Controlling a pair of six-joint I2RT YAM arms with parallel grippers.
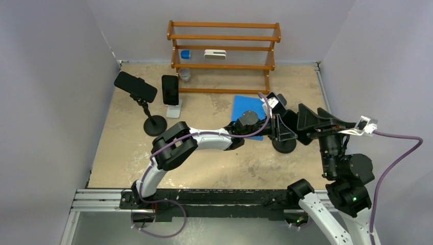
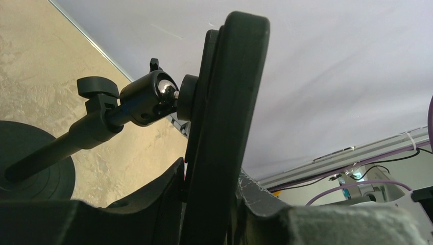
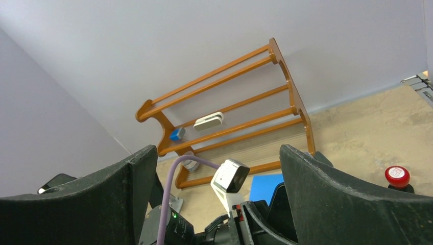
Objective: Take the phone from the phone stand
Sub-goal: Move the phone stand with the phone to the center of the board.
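1. Three phones on the desk point(image 1: 127, 153) and three stands, one phone in each.
2. The task phone point(image 2: 224, 102) is seen edge-on, seated in the clamp of its phone stand point(image 2: 102, 115). The stand's round black base sits right of centre, just beside one blue mat point(image 1: 245, 109).
3. The left tool point(image 2: 210, 178) pinches that phone, one finger against each side.
4. The right tool point(image 3: 217, 153) is spread wide and grips nothing. It sits near the same stand, on its right.
5. The second phone point(image 1: 135, 86) is tilted on a black stand point(image 1: 154, 125). The third phone point(image 1: 170, 90) is upright on a white stand point(image 1: 174, 108). Both are at far left.
6. One wooden rack point(image 1: 223, 38) with three tiers stands at the back. It carries three things: blue item point(image 1: 185, 53), white item point(image 1: 215, 53), grey cup point(image 1: 184, 74).
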